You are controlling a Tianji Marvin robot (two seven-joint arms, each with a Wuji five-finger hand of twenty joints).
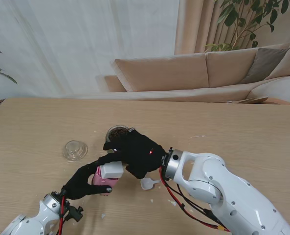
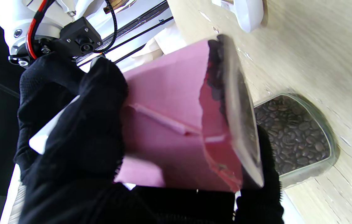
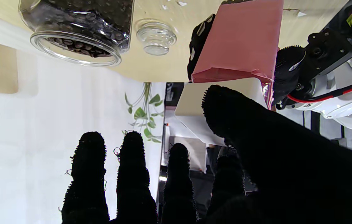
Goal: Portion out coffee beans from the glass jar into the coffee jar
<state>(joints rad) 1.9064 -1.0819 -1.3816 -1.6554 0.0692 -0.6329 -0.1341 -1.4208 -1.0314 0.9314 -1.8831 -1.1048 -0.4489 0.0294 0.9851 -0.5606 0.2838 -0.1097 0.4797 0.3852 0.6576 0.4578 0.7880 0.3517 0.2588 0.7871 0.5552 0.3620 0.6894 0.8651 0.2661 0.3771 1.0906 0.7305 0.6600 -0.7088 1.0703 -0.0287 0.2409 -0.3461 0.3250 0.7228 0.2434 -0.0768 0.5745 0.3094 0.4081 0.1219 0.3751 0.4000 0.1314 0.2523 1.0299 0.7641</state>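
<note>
The landmark is the round clear glass jar of dark coffee beans (image 1: 118, 132), standing open on the pale wooden table (image 1: 242, 132).

Coffee jar: the pink, flat-sided container with a clear base (image 1: 103, 182) is the receiving vessel. It sits nearer to me than the glass jar and slightly to its left, close to it but apart from it. In the left wrist view the pink container (image 2: 169, 124) shows dark beans along its inner edge, with the glass jar (image 2: 294, 137) close beyond its base. Whether its base touches the table cannot be told.

Left hand: the black-gloved left hand (image 1: 83, 182) is wrapped around the pink container, fingers closed on its sides. The right wrist view confirms black fingers on both flanks of the pink body (image 3: 241, 40).

Right hand: the black-gloved right hand (image 1: 137, 152) lies between the glass jar and the pink container. Its fingers (image 3: 132, 168) are spread and extended. Its thumb lies against a white block-shaped lid (image 1: 111, 170) on top of the pink container; a full grasp on the lid cannot be confirmed.

Other items:
- A small clear glass stopper lid (image 1: 75, 150) lies left of the glass jar, well apart from it.
- A white plastic scoop (image 1: 148, 183) lies on the table nearer to me than the glass jar, just beside the right wrist.
</note>
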